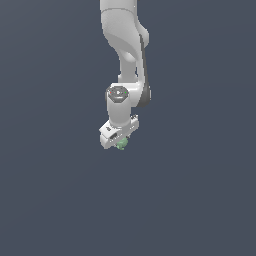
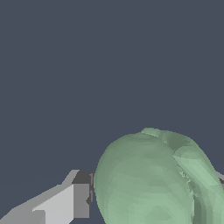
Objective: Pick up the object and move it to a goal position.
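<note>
The object (image 1: 122, 144) is a small pale green lump, roundish with an uneven surface, sitting directly under the white gripper head (image 1: 118, 133). In the exterior view only its lower part shows, poking out below the head between the fingers; the rest is hidden by the head. It is much smaller than the head.

In the wrist view the object (image 2: 148, 179) fills much of the frame. Surface: 1 broad smooth lobe, plus narrower ridged folds along 1 side. Colour is flat pale green with slightly darker creases.

Gripper (image 1: 120, 144): closed in on the object. 1 finger (image 2: 65, 201), grey and white with a dark pad, presses against the side of the object in the wrist view. On the opposite side only a small grey sliver (image 2: 220, 177) shows at the edge of the object, likely the 2nd finger, but too little is visible to be sure. The gap between the fingers is taken up by the object.

Above the head, the white arm (image 1: 125, 40) rises to the upper edge of the exterior view. A round wrist joint (image 1: 118, 93) with a dark grey cap sits just above the head.

Around the object everything is uniform dark grey-blue background (image 1: 50, 190). No surface edge shows, so whether the object rests on anything cannot be told.
</note>
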Controlling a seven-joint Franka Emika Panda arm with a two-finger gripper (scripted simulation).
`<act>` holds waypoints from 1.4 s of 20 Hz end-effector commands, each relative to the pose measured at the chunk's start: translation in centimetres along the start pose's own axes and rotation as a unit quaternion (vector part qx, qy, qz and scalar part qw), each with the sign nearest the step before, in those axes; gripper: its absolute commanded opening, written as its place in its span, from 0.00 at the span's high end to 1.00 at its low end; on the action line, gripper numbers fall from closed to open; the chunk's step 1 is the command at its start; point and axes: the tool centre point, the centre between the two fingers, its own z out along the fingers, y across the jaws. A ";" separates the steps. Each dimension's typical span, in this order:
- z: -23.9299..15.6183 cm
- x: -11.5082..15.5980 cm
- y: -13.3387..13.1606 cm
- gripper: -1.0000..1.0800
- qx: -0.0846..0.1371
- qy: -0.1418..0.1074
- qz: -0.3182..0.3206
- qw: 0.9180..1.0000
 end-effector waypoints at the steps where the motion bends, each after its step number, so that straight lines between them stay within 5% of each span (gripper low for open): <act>1: -1.2 0.9 -0.2 1.00 0.000 0.000 0.000 1.000; 28: -21.2 16.3 -2.5 1.00 0.001 0.000 0.000 1.000</act>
